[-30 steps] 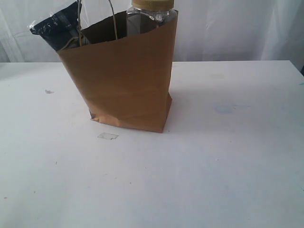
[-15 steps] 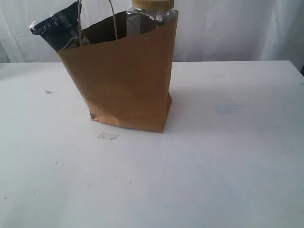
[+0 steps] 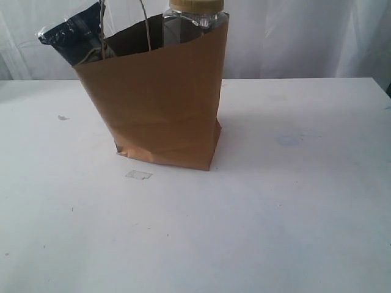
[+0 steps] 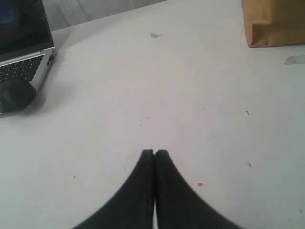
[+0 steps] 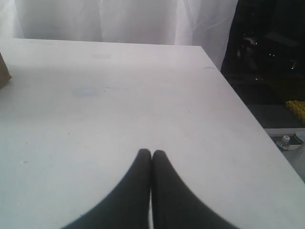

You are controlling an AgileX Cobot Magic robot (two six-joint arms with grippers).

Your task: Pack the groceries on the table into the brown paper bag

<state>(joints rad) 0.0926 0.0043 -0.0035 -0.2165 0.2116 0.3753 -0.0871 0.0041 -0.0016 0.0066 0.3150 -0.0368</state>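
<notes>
The brown paper bag (image 3: 162, 104) is seen standing upright on the white worktop (image 3: 275, 213), toward 11 o'clock from the middle of the exterior view. A clear jar (image 3: 194, 23) with a mustard-yellow lid (image 3: 196, 5) is lodged at the bag's 1 o'clock corner, and a navy packet (image 3: 70, 38) juts out at its 11 o'clock corner. The left tool (image 4: 154, 152) and the right tool (image 5: 151, 152) are both shown pressed shut on nothing, well apart from the bag. The bag is judged thin, creased and easily crumpled, and weighted low by the jar. It would best be taken by its twisted paper handles (image 3: 145, 24). The jar is judged rigid and slippery, the packet soft.
</notes>
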